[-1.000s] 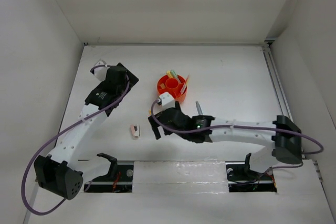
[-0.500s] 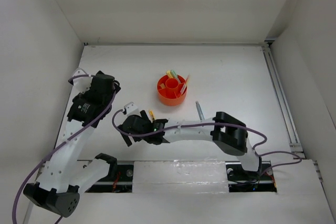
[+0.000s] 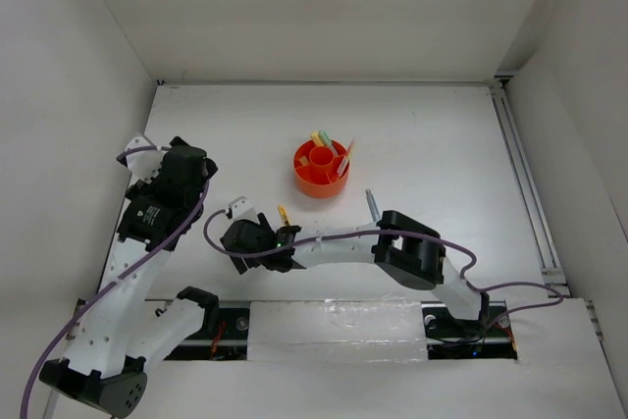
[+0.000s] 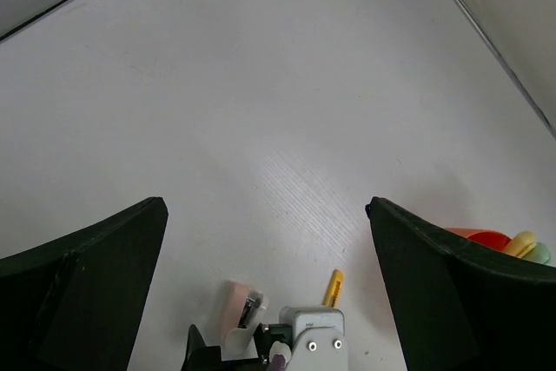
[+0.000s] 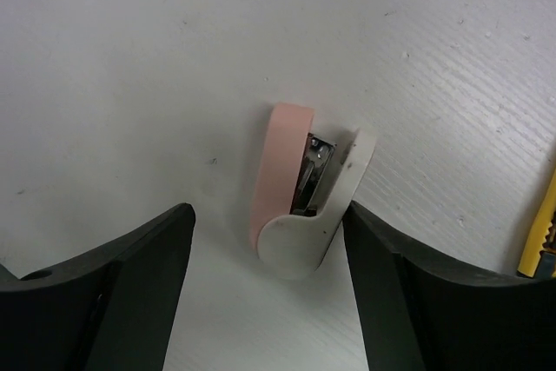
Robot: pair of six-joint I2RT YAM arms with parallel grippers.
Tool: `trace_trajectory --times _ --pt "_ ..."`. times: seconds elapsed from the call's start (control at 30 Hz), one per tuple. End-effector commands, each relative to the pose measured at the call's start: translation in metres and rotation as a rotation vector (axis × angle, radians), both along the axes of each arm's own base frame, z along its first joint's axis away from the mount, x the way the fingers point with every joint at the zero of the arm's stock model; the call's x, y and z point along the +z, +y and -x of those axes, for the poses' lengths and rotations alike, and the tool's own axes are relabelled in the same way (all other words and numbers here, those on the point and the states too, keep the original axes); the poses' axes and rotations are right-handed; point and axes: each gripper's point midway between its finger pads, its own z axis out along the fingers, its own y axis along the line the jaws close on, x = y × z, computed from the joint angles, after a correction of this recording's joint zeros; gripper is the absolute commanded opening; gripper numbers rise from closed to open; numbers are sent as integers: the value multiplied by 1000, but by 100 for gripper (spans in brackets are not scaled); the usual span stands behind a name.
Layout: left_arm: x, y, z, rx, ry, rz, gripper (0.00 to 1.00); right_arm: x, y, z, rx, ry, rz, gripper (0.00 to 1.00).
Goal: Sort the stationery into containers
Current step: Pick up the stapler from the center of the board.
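Observation:
A small pink-white stapler [image 5: 304,193] lies flat on the white table. My right gripper [image 5: 266,219] is open and low over it, with one finger on each side; the right finger is close to its white side. In the top view my right gripper [image 3: 246,240] hides the stapler. A yellow cutter [image 3: 283,214] lies just right of it and also shows in the right wrist view [image 5: 540,232]. A grey pen [image 3: 372,205] lies further right. The round orange tub [image 3: 321,170] holds several pens. My left gripper [image 3: 186,166] is open and empty, raised at the left; it looks down on the stapler [image 4: 236,310].
The table's left wall is close behind my left arm. In the left wrist view the orange tub's rim [image 4: 486,237] shows at the right edge and my right wrist's camera housing [image 4: 311,334] at the bottom. The right arm's elbow [image 3: 407,247] is folded near the front edge.
My right gripper has swung left from beside the tub to over the stapler and come down on it. My left arm has drawn back to the left.

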Motion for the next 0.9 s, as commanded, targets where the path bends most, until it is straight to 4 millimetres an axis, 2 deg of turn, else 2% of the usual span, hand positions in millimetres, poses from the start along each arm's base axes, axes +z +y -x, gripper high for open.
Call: trace_trajectory --times 0.0,0.03,0.1,0.13,0.17,0.27,0.3,0.37,0.4,0.43,0.5,0.53,0.57,0.63,0.67,0.73,0.77,0.8,0.83,0.87 --pt "2 5 1 14 -21 -15 100 1 8 -2 -16 -9 1 74" --pt "3 4 0 14 -29 -12 100 1 8 -2 -16 -9 1 73" --pt "2 3 0 2 -23 -14 100 -7 1 -3 -34 -10 30 64" --pt "2 3 0 2 -23 -14 100 -7 1 -3 -34 -10 30 64" --pt "2 3 0 2 -23 -14 100 -7 1 -3 -34 -10 30 58" --pt "3 1 -2 -6 -30 -4 100 -10 -2 -3 -46 -10 38 49" --pt "5 0 -3 -6 -38 -1 100 -10 -2 -3 -46 -10 38 35" --pt "4 -1 -3 -18 -32 -4 100 -15 -8 -4 -62 -10 58 15" --pt "4 -1 -3 -18 -32 -4 100 -18 -19 -9 -93 -11 77 0" --pt "7 -3 -3 -30 -44 2 100 -6 -18 -9 -93 -18 43 0" --pt "5 -5 -5 -38 -45 9 100 5 -24 -12 -103 -27 -1 0" --pt "4 -7 -5 -55 -37 8 100 13 -37 -14 -95 -30 -16 0" --pt "7 -11 -6 -82 -53 19 100 25 -35 -13 -76 -46 -59 0" --pt "10 -20 -11 -135 -77 38 100 42 -49 -22 -82 -72 -89 0" --pt "13 -26 -10 -173 -101 52 100 61 -60 -21 -52 -113 -113 0" --pt "20 -53 -16 -322 -149 108 100 80 -74 -22 -38 -166 -124 0" --pt "14 -63 -17 -367 -149 135 100 96 -88 -18 -25 -190 -142 0" --pt "15 -81 -14 -459 -168 191 100 105 -97 -19 -17 -222 -144 0" --pt "24 -94 -19 -513 -226 224 100 114 -104 -17 -13 -235 -160 0" --pt "12 -104 -19 -564 -219 250 100 111 -120 -19 -17 -243 -149 0"
